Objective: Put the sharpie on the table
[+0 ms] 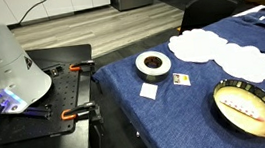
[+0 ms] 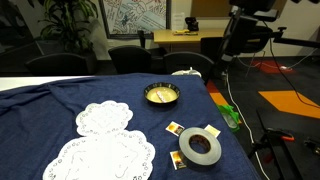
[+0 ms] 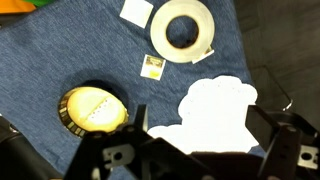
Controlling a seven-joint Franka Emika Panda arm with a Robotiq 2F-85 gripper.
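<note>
Sharpie (image 1: 245, 106): lies flat inside the dark bowl (image 1: 217, 103), on the yellow bottom, not yet on the table (image 1: 153, 124).

Seen from the wrist, left to right: bowl with the pen in it, then a small card (image 3: 152, 67) just beside the bowl, then the tape roll (image 3: 158, 35) past the card, then the white paper doily (image 3: 215, 105) on the far side from the bowl. Gripper (image 3: 200, 128) hangs up above, over the doily side of the bowl, jaws wide apart, holding nothing.

To do the step well: slide over until right above the bowl. Turn the jaws to close across the thin body, not along it. Go down slowly, inside the rim, without bumping the bowl. Pinch near the middle to keep the pen level. Lift straight up, clear of the rim. Set down on bare blue cloth beside the bowl, away from the card and the tape roll.

Looks slim and pale, with small red marks along it, shorter than the bowl's width. Probably light and round, so likely to roll.
</note>
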